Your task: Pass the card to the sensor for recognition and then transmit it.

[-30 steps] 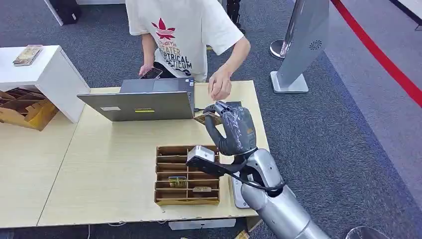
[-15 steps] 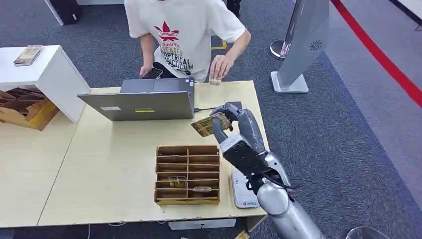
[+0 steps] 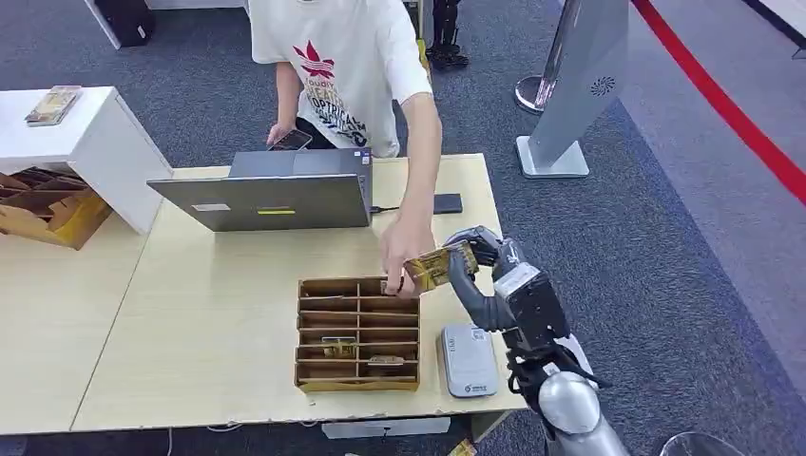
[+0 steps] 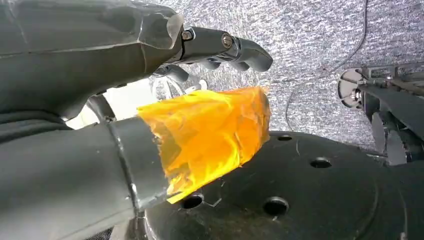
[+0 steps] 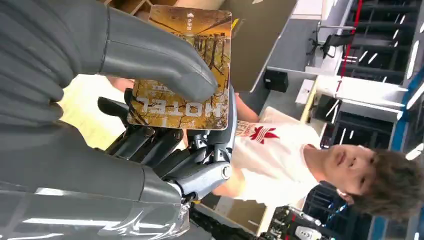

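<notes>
A golden hotel card is pinched between the thumb and fingers of my right hand, just above the far right corner of the wooden organiser. In the right wrist view the card shows the word HOTEL under my thumb. A person's hand reaches across the table and touches the card's free end. The grey card sensor lies flat on the table, nearer me than the card. My left hand hangs over the floor holding nothing, its thumb wrapped in orange tape.
An open laptop lies at the table's far side, and the person holds a black phone. The person stands behind the table. A white cabinet and cardboard trays are at the left, and a grey kiosk stand at the right.
My right hand has drawn the card back from beside the laptop to the organiser's far right corner. The person's arm has stretched out and their hand has reached the card.
</notes>
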You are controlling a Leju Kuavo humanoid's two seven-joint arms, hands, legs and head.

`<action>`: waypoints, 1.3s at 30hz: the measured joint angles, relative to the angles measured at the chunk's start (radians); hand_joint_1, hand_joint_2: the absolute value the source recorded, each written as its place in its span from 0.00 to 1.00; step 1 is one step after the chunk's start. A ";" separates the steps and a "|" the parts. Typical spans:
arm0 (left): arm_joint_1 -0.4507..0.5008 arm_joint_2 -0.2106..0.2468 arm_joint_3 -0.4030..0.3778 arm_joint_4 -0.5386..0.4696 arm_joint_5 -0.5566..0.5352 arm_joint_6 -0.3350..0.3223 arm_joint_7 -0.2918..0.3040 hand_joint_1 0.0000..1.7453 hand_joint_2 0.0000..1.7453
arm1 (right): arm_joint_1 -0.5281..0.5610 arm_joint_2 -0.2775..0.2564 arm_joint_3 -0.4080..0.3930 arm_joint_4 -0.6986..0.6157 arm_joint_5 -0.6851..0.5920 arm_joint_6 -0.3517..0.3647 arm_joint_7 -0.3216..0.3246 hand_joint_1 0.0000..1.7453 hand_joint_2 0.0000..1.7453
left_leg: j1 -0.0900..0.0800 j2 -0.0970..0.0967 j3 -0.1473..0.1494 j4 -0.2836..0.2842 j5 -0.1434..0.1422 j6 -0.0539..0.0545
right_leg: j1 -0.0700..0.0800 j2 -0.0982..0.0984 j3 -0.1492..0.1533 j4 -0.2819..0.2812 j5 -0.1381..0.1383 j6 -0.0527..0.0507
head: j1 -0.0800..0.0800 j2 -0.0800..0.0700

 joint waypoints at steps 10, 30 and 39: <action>0.003 -0.005 0.017 0.008 0.027 0.005 0.000 0.00 0.00 | 0.095 -0.045 -0.061 -0.005 0.008 0.001 0.054 1.00 1.00 | 0.000 0.000 0.000 0.000 0.000 0.000 | 0.000 0.000 0.000 0.000 0.000 0.000 | 0.000 0.000; 0.003 -0.011 0.026 0.010 0.047 0.002 0.012 0.00 0.00 | 0.146 -0.070 -0.118 0.152 0.244 0.008 0.169 1.00 1.00 | 0.000 0.000 0.000 0.000 0.000 0.000 | 0.000 0.000 0.000 0.000 0.000 0.000 | 0.000 0.000; 0.002 -0.012 0.026 0.010 0.050 0.002 0.014 0.00 0.00 | 0.138 -0.037 -0.110 0.249 0.264 0.008 0.176 1.00 1.00 | 0.000 0.000 0.000 0.000 0.000 0.000 | 0.000 0.000 0.000 0.000 0.000 0.000 | 0.000 0.000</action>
